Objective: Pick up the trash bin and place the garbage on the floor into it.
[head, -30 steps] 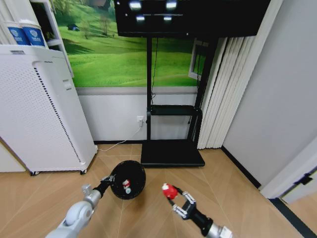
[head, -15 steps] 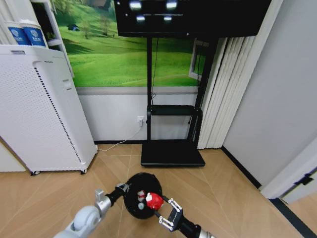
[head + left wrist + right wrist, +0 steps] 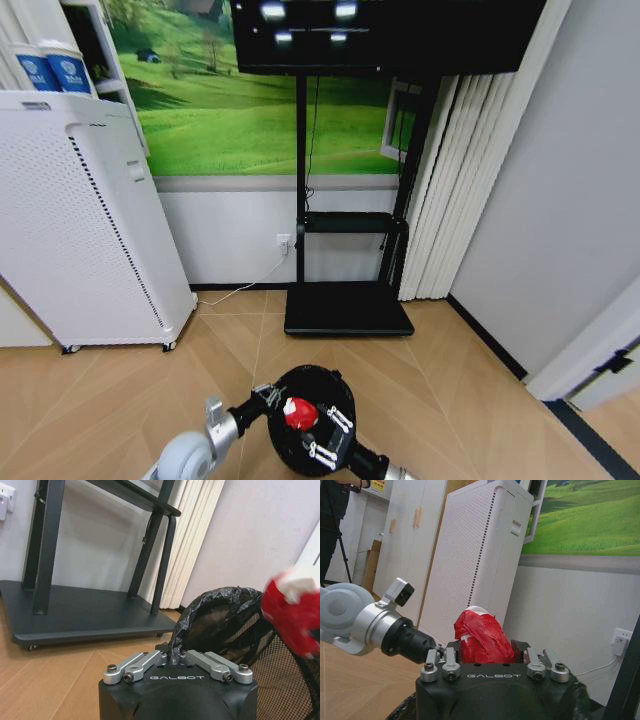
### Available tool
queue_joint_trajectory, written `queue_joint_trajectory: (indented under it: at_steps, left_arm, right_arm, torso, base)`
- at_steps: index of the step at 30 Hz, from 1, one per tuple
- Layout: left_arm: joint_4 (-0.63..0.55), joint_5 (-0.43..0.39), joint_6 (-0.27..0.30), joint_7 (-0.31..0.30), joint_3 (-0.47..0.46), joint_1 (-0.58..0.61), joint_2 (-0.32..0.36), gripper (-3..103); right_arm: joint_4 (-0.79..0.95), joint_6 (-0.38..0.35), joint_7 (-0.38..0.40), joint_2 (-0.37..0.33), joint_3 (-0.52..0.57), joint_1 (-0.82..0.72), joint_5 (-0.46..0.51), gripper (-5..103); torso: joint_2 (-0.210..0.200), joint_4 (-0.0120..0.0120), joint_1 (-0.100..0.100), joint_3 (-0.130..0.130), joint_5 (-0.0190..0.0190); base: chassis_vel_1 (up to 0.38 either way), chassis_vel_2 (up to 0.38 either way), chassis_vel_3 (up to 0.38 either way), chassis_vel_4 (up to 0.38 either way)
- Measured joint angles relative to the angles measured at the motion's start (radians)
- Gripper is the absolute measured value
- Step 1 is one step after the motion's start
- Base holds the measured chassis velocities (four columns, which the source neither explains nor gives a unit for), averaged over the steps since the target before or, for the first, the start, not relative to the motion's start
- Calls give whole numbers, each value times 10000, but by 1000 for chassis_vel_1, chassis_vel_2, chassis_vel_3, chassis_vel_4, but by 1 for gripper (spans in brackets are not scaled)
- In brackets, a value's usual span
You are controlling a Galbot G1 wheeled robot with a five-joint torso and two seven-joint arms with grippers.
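Low in the frame's center, the left gripper (image 3: 262,397) clamps the trash bin's (image 3: 330,385) rim while the right gripper (image 3: 318,437), closed on a crumpled red-and-white wrapper (image 3: 299,413), hovers over the opening, not yet released.

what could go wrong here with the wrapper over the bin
The right gripper holds the red wrapper over the bin; crumpled, it may cling to a finger on release. The left gripper grips the bin only by its rim and liner, so a bump from the right arm could tilt it. Released off-centre, the wrapper could miss onto the floor.
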Motion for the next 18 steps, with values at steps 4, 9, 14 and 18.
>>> queue_joint_trajectory:
  at_steps: [4, 9, 14, 18]
  left_arm:
    - [-43, 94, -47, 41, -248, 238, -60, 4]
    - [-56, 102, -98, 40, -440, 330, -98, 4]
    - [53, 22, -212, 16, -811, 349, -197, 4]
    - [-9, -194, -282, -60, -1164, 506, -295, 4]
  right_arm:
    - [13, -6, -9, -116, 77, 9, 63, 56]
    - [123, 17, -35, -93, 87, -174, 89, 73]
    - [258, 92, -58, -39, 100, -359, 179, 94]
    - [211, 108, 133, 85, 267, -429, 384, 99]
  torso:
    - [0, -2, 0, 0, 0]
    - [0, -4, 0, 0, 1]
    - [0, -3, 0, 1, 0]
    - [0, -2, 0, 1, 1]
  base:
    - [0, 0, 0, 0]
    - [0, 0, 0, 0]
    - [0, 0, 0, 0]
    - [0, 0, 0, 0]
